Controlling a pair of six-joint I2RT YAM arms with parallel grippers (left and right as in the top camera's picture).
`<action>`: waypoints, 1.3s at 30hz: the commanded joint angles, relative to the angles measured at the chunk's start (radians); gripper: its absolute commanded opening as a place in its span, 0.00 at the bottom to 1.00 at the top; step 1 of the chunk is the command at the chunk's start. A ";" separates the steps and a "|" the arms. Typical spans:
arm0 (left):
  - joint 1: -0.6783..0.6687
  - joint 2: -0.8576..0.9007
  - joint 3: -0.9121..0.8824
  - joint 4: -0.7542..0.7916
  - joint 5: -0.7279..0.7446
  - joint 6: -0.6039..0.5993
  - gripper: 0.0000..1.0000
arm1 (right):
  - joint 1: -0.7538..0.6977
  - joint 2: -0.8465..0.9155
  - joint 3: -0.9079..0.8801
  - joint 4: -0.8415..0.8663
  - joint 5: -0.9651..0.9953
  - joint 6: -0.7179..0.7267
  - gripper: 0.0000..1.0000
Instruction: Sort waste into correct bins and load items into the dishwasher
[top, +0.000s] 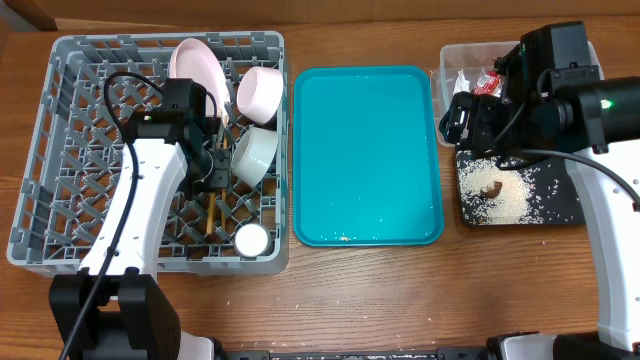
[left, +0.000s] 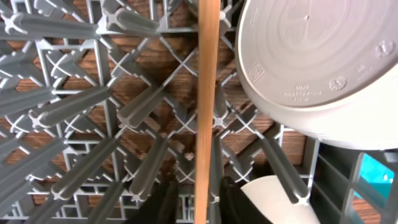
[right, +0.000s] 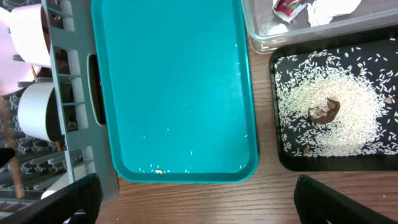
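Grey, large and square, a plastic lattice dish rack (top: 60, 150) is set at the left of the table. Lodged in it are a pale pink round plate (top: 195, 65) at the far side, a pink bowl (top: 260, 92), a white bowl (top: 254, 153), a small white cup (top: 251, 238) at the near side, and thin wooden chopsticks (top: 210, 212).

The left gripper (left: 200, 202) is lowered into the rack with one chopstick between its narrowly parted dark fingers. Whether the chopstick is pinched cannot be told. Moulded lettering is seen on the white bowl's underside, too small to be read.

The right gripper (right: 199, 196) is spread wide and empty beside the right edge of a teal rectangular tray (top: 365, 150), on which a few grains are scattered.

A red-and-white crinkled wrapper (right: 287, 6) and crumpled white paper (right: 329, 7) are contained in the clear plastic tub (right: 261, 28) at far right. Loose white rice (right: 354, 106) and a small brown lump (right: 326, 111) are spread on the shallow black tray (right: 277, 124) beside it.
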 joint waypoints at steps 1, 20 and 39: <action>0.008 -0.001 -0.003 0.004 0.008 -0.046 0.38 | 0.001 -0.013 0.012 0.003 0.004 -0.001 1.00; 0.003 -0.307 0.166 -0.124 0.094 -0.143 0.44 | 0.001 -0.013 0.012 0.003 0.004 -0.001 1.00; 0.003 -0.348 0.166 -0.158 0.093 -0.149 1.00 | 0.037 -0.104 0.008 0.003 0.003 -0.001 1.00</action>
